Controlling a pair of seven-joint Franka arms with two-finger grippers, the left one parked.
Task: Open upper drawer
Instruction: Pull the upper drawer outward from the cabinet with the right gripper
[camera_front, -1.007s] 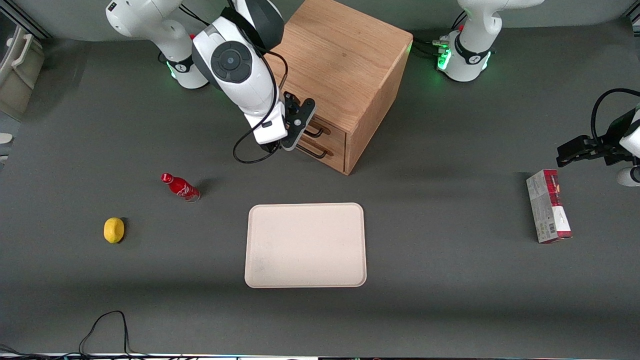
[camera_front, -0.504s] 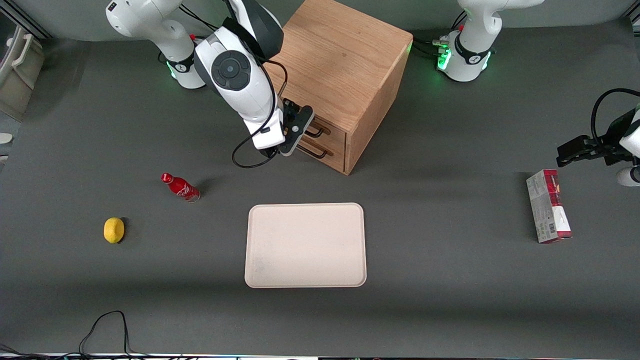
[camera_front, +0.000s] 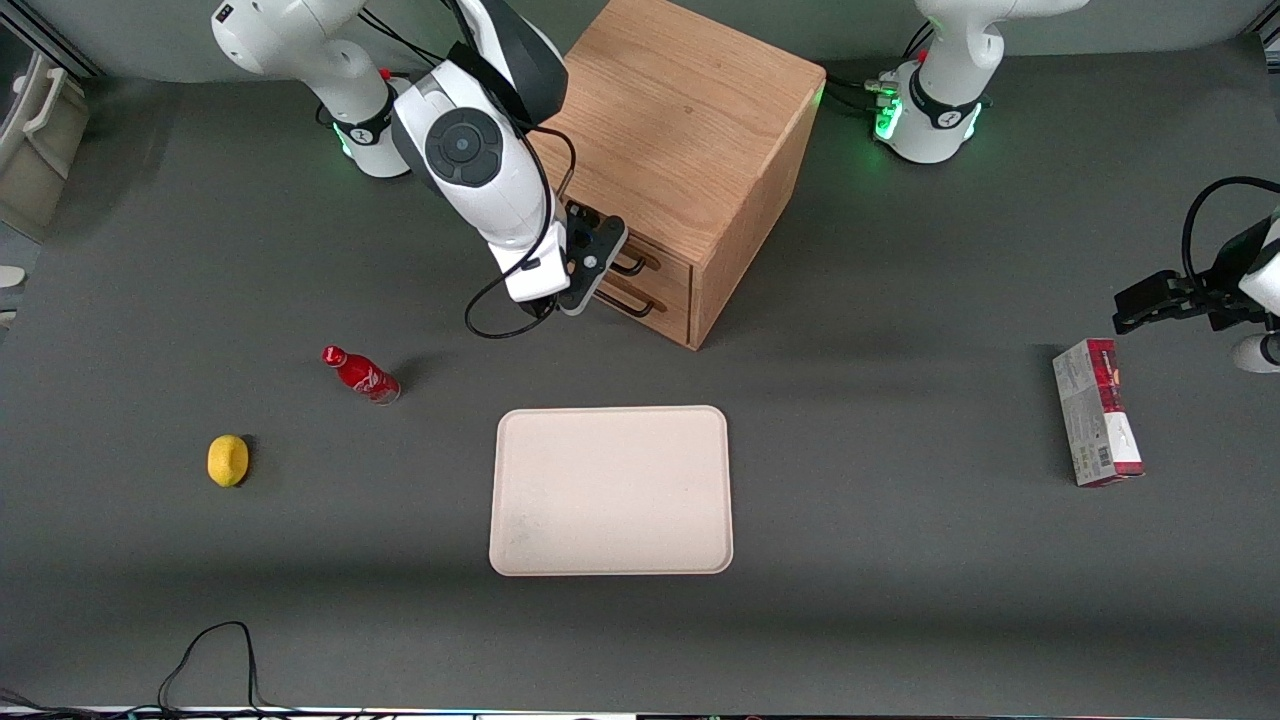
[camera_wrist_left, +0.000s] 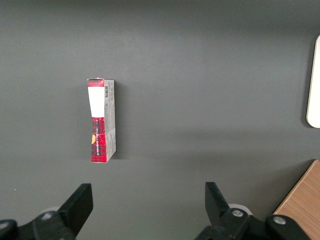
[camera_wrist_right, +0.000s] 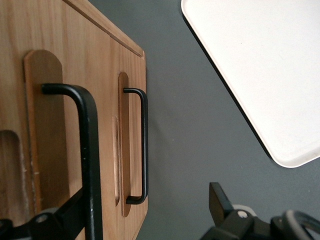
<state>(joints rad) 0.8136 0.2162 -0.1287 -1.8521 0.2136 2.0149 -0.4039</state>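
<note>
The oak cabinet (camera_front: 680, 110) stands at the back of the table with both drawers shut. The upper drawer (camera_front: 664, 258) has a black wire handle (camera_front: 633, 264); the lower twin drawer (camera_front: 668, 300) sits under it. My right gripper (camera_front: 592, 272) hangs right in front of the drawer fronts and hides only the left ends of both handles. In the right wrist view the gripper (camera_wrist_right: 146, 201) is open. The upper drawer's handle (camera_wrist_right: 88, 150) runs between the fingers, close against one finger (camera_wrist_right: 74, 211). The lower handle (camera_wrist_right: 144, 145) also lies in the gap. Nothing is gripped.
A cream tray (camera_front: 611, 490) lies in front of the cabinet, nearer the camera; it also shows in the right wrist view (camera_wrist_right: 265, 65). A red bottle (camera_front: 360, 374) and a lemon (camera_front: 228, 460) lie toward the working arm's end. A red-and-white box (camera_front: 1097, 412) lies toward the parked arm's end.
The right arm has dropped a little and brought the gripper closer to the drawer fronts. The drawers have not moved.
</note>
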